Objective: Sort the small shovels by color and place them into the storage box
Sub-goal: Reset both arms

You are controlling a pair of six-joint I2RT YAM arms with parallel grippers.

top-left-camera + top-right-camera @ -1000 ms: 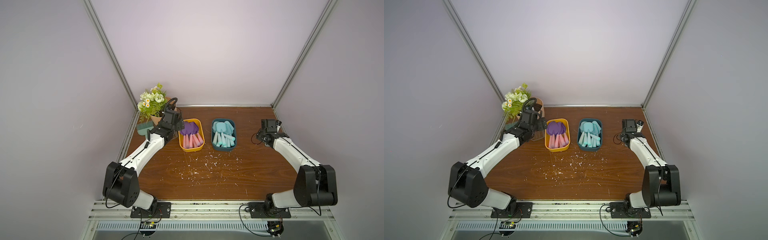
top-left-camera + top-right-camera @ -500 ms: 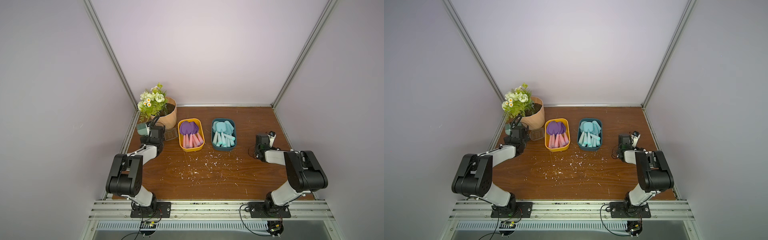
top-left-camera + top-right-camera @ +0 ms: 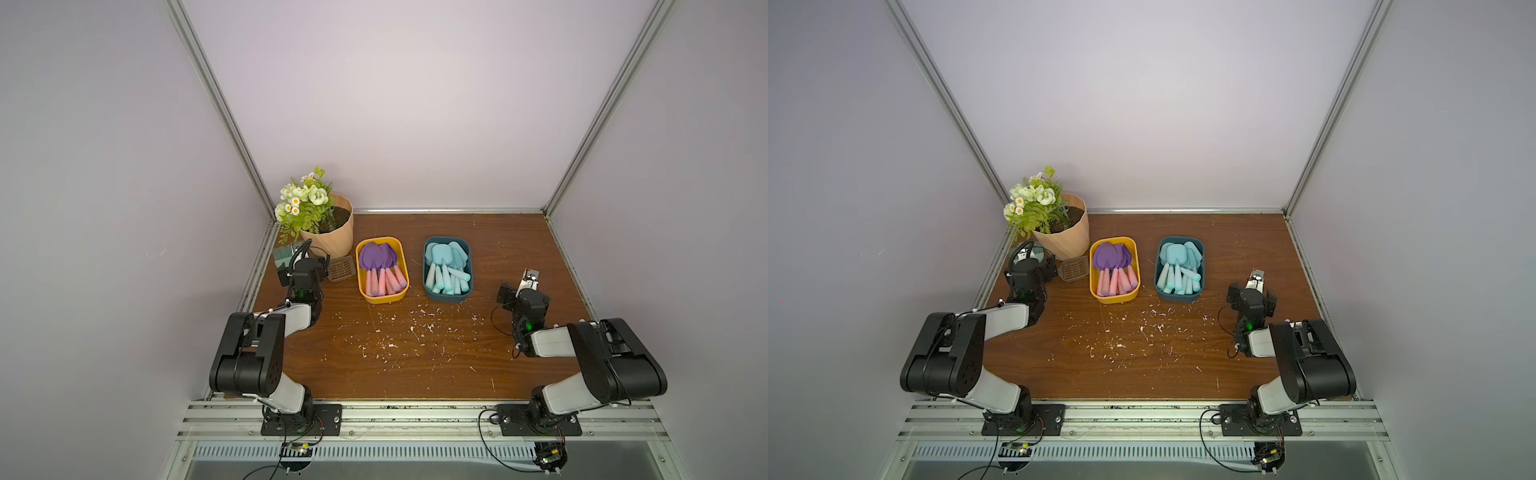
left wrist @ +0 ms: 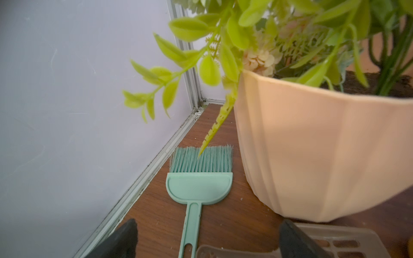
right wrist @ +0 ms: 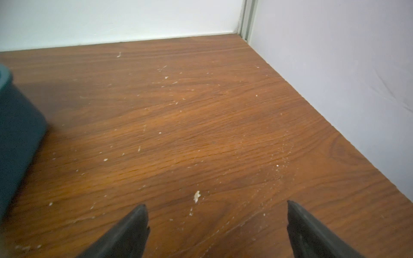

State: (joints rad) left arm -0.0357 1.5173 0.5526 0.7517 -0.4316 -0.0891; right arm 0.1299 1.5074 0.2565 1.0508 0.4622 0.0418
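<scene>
I see the small shovels sorted by colour into two boxes standing side by side, apart, toward the far middle of the table (image 3: 519, 249). The purple shovels (image 3: 376, 257) lie in the yellow box (image 3: 382, 298) on the left. Their broad rounded purple blades overlap at the far end, and the tapered pink handles point near, packed alongside one another. The light blue shovels (image 3: 444, 259) fill the teal box (image 3: 446, 297) on the right. They are one pale colour from blade to handle, with the blades mostly at the far end and several handles crossing. I cannot count either lot for certain.

The left gripper (image 4: 209, 225) sits low at the far left with its jaws spread wide, gripping nothing. From its wrist I see the green brush (image 4: 199, 185) lying flat just beside the peach flower pot (image 4: 312, 145). The brown slotted scoop (image 3: 341, 268) is between that gripper and the yellow box.

The right gripper (image 5: 216, 205) is low over bare wood to the right of the teal box, its jaws wide apart and empty.

White flecks (image 3: 415, 328) litter the table on the near side of the boxes.
</scene>
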